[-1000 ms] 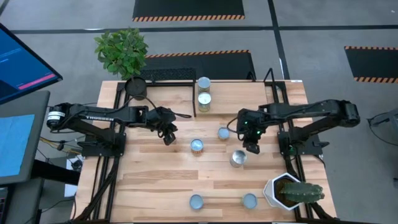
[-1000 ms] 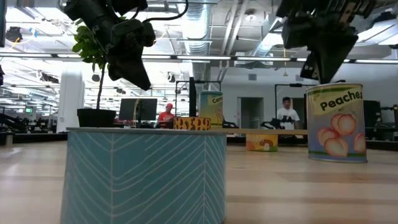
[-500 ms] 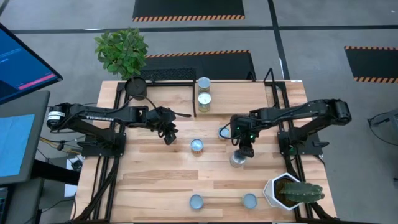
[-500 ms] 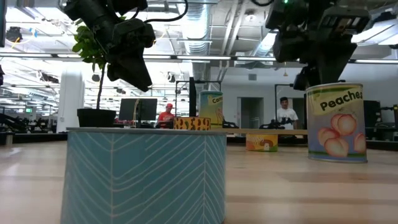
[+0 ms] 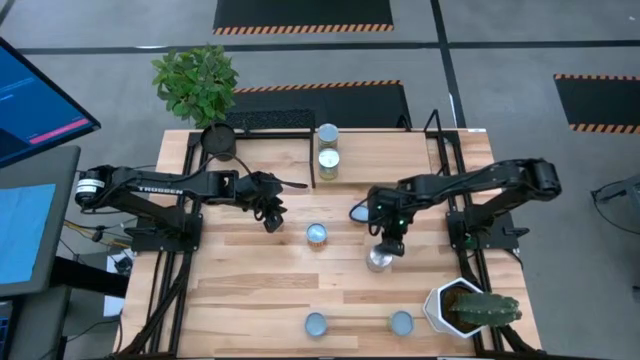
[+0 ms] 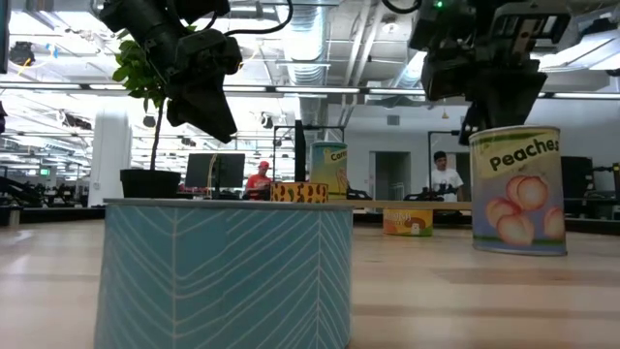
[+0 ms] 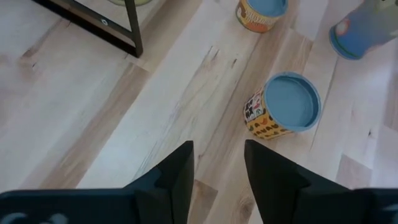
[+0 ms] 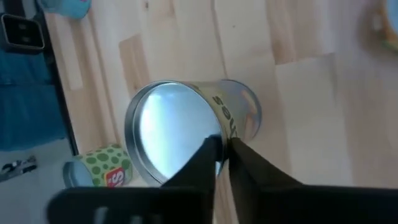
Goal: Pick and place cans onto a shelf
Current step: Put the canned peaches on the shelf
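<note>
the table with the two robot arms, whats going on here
The right gripper has pinched the rim of a silver-topped peaches can mid-table, and the can looks tilted. The left gripper hangs open above the wooden table, holding nothing, near a small blue-topped can. Two cans stand by the black-rod shelf at the back.

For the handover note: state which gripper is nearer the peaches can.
Right. The right gripper is directly over the peaches can, its fingers pinching the rim. The left gripper hangs open across the table, beyond another can.
</note>
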{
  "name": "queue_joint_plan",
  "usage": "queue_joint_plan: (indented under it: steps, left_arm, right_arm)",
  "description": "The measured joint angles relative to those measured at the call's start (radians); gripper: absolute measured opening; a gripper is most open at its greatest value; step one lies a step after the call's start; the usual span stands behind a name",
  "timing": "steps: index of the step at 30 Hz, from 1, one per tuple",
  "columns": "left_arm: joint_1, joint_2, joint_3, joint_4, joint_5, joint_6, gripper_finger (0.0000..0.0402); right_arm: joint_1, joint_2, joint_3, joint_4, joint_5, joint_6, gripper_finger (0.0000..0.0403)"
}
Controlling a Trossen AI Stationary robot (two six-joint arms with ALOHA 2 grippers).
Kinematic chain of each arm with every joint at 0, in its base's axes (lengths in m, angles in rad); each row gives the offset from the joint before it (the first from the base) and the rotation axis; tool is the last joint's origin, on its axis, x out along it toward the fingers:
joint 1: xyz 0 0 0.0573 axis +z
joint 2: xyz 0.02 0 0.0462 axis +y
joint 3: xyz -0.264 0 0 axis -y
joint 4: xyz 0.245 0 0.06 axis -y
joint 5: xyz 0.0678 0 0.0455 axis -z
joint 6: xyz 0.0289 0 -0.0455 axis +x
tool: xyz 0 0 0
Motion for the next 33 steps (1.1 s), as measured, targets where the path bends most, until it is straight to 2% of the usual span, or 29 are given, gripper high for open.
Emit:
queue_joint_plan:
  steps: [4, 12, 18, 27, 33]
  left_arm:
    - [0.000, 0.000, 0.000, 0.000, -0.002, 0.000, 0.0131]
    - [0.000, 0.000, 0.000, 0.000, -0.027, 0.000, 0.0131]
    - [0.000, 0.000, 0.000, 0.000, -0.028, 0.000, 0.0131]
    - [0.000, 0.000, 0.000, 0.000, -0.028, 0.003, 0.0131]
    - [0.000, 0.000, 0.000, -0.001, -0.028, 0.002, 0.0131]
  right_arm:
    - [-0.007, -0.036, -0.002, -0.003, 0.027, 0.009, 0.0010]
    - [-0.010, -0.104, 0.000, -0.016, 0.104, 0.061, 0.0005]
    - [-0.058, -0.161, 0.103, -0.059, 0.135, 0.068, 0.0003]
    - [-0.241, -0.178, 0.291, -0.141, 0.385, 0.024, 0.0001]
    - [-0.404, -0.114, 0.353, -0.107, 0.438, -0.031, 0.0000]
